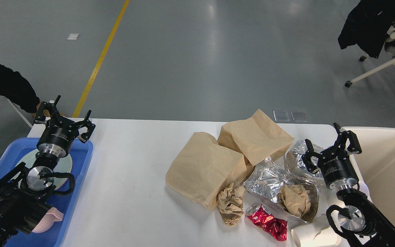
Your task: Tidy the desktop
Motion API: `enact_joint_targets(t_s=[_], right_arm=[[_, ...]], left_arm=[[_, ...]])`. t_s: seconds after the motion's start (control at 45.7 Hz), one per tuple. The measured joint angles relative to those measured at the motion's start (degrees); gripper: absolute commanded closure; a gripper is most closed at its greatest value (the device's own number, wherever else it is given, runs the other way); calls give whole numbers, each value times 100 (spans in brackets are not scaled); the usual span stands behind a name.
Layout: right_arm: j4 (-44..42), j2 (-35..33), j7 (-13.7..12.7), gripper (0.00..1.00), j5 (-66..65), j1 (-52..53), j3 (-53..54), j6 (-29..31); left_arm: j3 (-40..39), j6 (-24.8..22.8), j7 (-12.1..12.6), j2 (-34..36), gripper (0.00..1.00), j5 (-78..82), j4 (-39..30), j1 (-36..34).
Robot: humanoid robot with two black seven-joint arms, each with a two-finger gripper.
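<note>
Desktop (132, 178) clutter is lying bunched toward the robot's right. Nearest are one white paper cup (315, 235) and one red can (266, 223); beyond them are two paper wads, some foil (273, 178) and two brown bags. The right gripper (328, 144) is hanging open, empty, just right of the foil. The left gripper (68, 118), also open, is hovering well apart over the blue tray (82, 161).

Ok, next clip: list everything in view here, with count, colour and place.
plain white rectangular tabletop: one, white, centre
blue plastic tray: one, blue, left
pale green round plate: one, in tray
pink cup: one, in tray
brown paper bags: two, right of centre
crumpled brown paper balls: two, near bags
crinkled silver foil wrappers: silver, right
crushed red can: one, front
white paper cup: one, front right
cream rectangular bin: one, far right
left tool: open, over tray's far edge
right tool: open, over foil
</note>
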Motion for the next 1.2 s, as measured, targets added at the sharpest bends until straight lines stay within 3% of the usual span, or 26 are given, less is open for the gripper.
enact_joint_targets(t_s=[1.204], right_arm=[[0,0,0,0,0,0,0,0]], left_arm=[[-40,-18,-3,-17,4,-11,0,9]])
